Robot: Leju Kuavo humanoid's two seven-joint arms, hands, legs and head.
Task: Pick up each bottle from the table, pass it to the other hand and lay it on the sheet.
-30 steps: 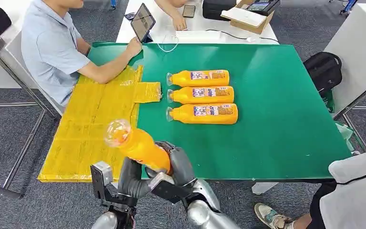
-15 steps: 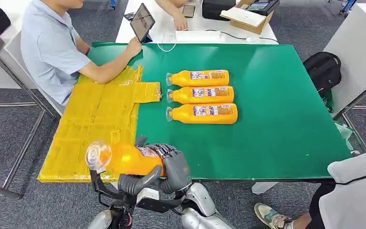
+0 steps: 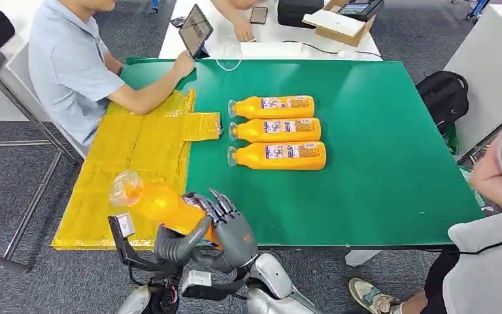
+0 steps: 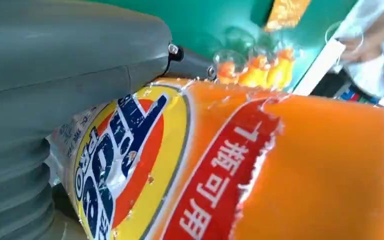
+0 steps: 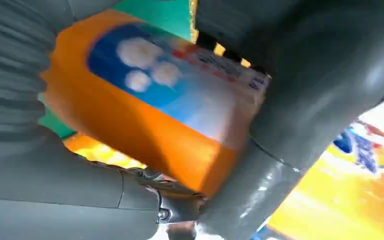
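Bottle (image 3: 160, 204) hangs over the near edge of the yellow sheet (image 3: 131, 170), tilted, cap away. Left hand (image 3: 180, 241) grips it from below; right hand (image 3: 232, 229) is open at its base.

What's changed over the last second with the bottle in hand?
The held bottle has swung from over the table edge leftward onto the yellow sheet's side, its cap end dropping lower. The left hand has closed on it and the right hand has opened. Three bottles on the table haven't moved.
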